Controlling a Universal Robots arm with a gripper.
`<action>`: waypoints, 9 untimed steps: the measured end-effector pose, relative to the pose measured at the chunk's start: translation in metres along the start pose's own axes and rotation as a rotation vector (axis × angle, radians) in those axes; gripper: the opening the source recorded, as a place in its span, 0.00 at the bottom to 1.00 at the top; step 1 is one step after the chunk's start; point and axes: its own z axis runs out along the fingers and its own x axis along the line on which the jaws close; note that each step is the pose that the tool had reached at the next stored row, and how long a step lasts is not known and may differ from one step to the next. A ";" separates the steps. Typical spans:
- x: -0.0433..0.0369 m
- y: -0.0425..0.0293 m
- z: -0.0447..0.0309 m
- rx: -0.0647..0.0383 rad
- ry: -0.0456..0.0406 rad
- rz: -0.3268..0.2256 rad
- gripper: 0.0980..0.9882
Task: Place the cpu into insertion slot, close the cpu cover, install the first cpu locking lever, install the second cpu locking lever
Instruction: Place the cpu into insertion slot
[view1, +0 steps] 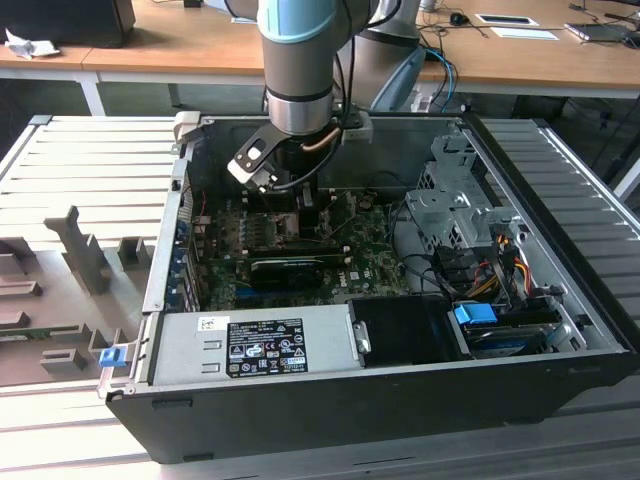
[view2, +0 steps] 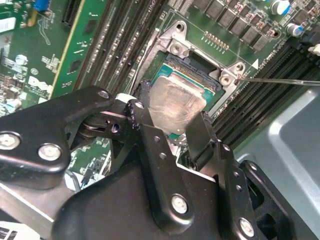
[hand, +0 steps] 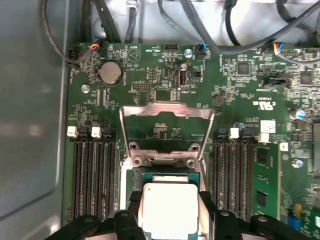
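The fingers (view2: 200, 140) pinch the cpu (hand: 170, 207) by two opposite edges, directly over the slot (view2: 192, 75) on the green board (hand: 150, 75). The cover (hand: 167, 109) stands open.

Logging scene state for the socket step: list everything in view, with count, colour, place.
computer case: one, black, open, on grey ribbed surface
board: one, green, inside case
socket: one, black, silver rim, mid-board
cover: one, silver frame, standing open beside socket
cpu chip: one, silver, at the socket
memory slots: two banks, black, flanking socket
coin battery: one, silver, on board
power supply: one, silver, at case edge
arm: one, grey and blue, reaching into case
gripper: one, black, fingers against chip's two sides
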 end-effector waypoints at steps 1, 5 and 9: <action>0.0002 0.0000 0.0011 0.000 0.0006 -0.002 0.48; 0.0008 -0.0012 0.0042 0.000 0.0029 -0.003 0.48; 0.0023 -0.0019 0.0076 0.001 0.0027 0.000 0.48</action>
